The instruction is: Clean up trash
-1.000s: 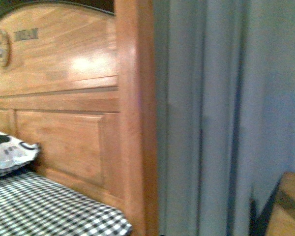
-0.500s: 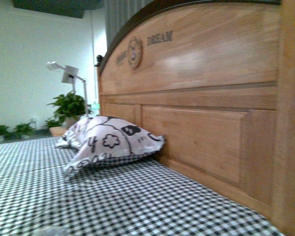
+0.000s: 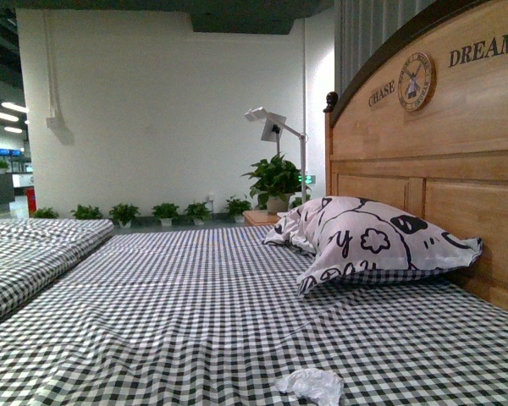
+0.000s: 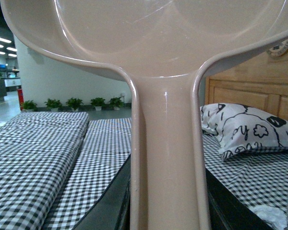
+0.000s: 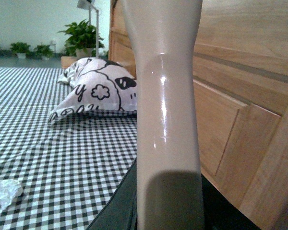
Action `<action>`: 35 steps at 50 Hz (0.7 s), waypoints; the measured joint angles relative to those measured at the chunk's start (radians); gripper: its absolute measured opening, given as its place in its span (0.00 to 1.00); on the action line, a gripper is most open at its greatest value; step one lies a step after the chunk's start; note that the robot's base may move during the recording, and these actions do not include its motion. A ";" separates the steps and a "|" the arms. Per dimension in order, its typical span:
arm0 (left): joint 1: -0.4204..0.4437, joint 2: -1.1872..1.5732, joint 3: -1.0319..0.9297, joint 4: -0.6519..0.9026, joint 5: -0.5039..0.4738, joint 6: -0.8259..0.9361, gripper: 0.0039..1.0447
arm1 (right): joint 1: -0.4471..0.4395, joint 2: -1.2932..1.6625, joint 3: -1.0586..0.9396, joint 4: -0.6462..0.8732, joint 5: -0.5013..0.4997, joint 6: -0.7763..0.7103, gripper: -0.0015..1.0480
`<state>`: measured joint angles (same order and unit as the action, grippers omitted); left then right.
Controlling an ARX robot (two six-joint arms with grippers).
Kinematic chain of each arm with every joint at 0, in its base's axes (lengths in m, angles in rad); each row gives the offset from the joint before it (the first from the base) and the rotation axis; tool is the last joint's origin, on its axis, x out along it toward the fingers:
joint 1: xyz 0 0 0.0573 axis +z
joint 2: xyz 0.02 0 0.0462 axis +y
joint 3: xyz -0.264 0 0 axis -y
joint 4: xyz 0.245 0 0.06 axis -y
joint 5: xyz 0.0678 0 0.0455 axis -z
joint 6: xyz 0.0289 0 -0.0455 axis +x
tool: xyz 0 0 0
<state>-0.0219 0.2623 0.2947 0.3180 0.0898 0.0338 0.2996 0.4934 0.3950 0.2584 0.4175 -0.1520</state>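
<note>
Open checked sheet (image 3: 195,313) is left around the wad (image 3: 309,385) to left, right and beyond. The right side is closed off by the headboard (image 3: 440,161), with the pillow (image 3: 372,241) set just beside it, well beyond the wad. Space ahead of each wrist is filled by the clamped dustpan (image 4: 165,120) and a pale handle (image 5: 165,96).

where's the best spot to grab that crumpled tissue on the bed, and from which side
Pinch the raised crumpled middle of the tissue wad, coming straight down from above. It lies low and loose on the checked sheet, clear of the pillow, with no edge standing up for a sideways grip, so a top pinch is likely best.
</note>
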 joint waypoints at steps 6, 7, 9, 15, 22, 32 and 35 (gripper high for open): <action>0.000 0.001 0.000 0.000 0.018 0.000 0.24 | -0.001 0.005 0.000 0.000 0.013 0.001 0.18; -0.002 0.001 0.000 0.000 0.019 0.000 0.24 | -0.001 0.005 0.000 0.000 0.014 0.001 0.18; -0.005 0.008 0.005 -0.020 0.006 -0.003 0.24 | -0.002 0.004 0.000 0.000 0.014 0.001 0.18; -0.002 0.124 0.211 -0.512 -0.092 -0.011 0.24 | -0.002 -0.005 0.000 0.001 0.014 0.001 0.18; 0.040 0.272 0.270 -0.689 0.024 0.107 0.24 | -0.002 -0.004 0.000 0.001 0.011 0.001 0.18; 0.058 0.575 0.343 -0.625 0.200 0.468 0.24 | -0.003 -0.003 0.000 0.001 0.013 0.001 0.18; 0.059 0.644 0.364 -0.604 0.214 0.525 0.24 | -0.003 -0.003 0.000 0.001 0.012 0.001 0.18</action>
<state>0.0372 0.9058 0.6586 -0.2863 0.3042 0.5591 0.2970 0.4904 0.3950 0.2592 0.4297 -0.1513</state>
